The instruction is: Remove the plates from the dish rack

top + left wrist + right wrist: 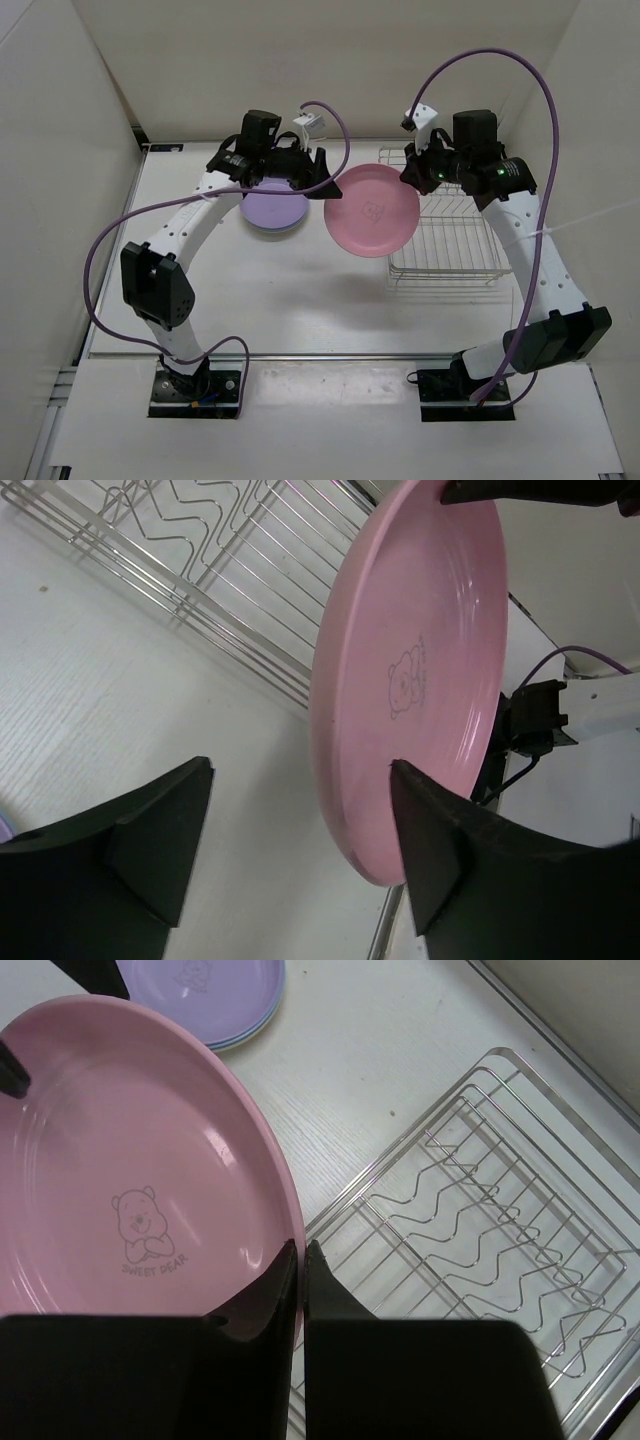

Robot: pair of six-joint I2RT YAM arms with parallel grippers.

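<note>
My right gripper is shut on the right rim of the pink plate, holding it above the table between the two arms. The plate's left edge stands between the jaws of my left gripper. Those jaws are open: one finger lies against the plate's face, the other is well clear of it. The light purple plate lies on the table by the left arm, stacked on the blue plate. No plates stand in the wire dish rack.
The rack sits at the right of the white table, under the right arm. White walls close in the back and both sides. A purple cable loops above each arm.
</note>
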